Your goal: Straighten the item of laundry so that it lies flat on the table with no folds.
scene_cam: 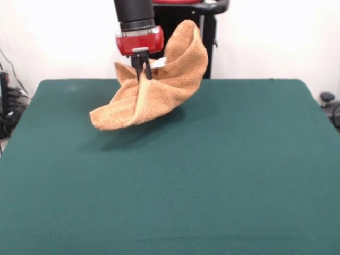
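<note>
**Towel lifted, bunched in the end effector**

The wide dark green felt-like tabletop point(170, 180) fills the near part of the front view, its cloth bare from the front edge back to a soft shadow under the towel. Above that shadow hangs the small orange-tan terry-cloth towel point(159, 90), raised off the surface and crumpled into a folded, boat-like shape (a ribbed band runs down its middle fold). Its lowest corner points down to the picture's left, while a rounded flap rises at the upper right, beside the arm. A small white tag shows near the top of the bundle. The black end effector point(142, 71), under the red and black wrist point(139, 40), comes down from above with its fingers closed together, pinching the towel at the central fold. The towel sits toward the far, left-of-centre part of the tabletop.
</note>
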Motion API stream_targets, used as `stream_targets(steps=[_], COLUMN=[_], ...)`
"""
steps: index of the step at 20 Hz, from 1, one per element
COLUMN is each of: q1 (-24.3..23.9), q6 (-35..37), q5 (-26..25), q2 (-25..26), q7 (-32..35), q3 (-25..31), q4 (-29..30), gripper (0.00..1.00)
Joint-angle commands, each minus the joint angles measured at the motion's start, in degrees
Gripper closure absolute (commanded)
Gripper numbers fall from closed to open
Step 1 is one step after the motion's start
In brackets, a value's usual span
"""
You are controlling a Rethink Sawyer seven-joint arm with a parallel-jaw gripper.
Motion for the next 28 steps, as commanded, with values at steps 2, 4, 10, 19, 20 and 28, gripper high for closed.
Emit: stream_targets(steps=[2, 4, 10, 19, 20, 28], q1=[4.0, 3.7, 2.3, -0.5, -1.9, -19.8], q6=[2.9, 2.9, 4.0, 4.3, 4.8, 8.4], q5=[-4.1, -4.0, -3.2, -5.5, -5.2, 6.3], q2=[2.1, 2.0, 2.0, -0.7, -1.4, -6.8], q7=[-9.9, -9.4, -9.8, -7.3, -8.0, -19.8], q3=[2.5, 2.1, 1.7, -4.2, -4.4, 5.6], q4=[-0.9, -0.5, -0.4, -0.7, -0.8, 4.9], gripper=[1.00, 1.00, 1.00, 1.00, 1.00, 1.00])
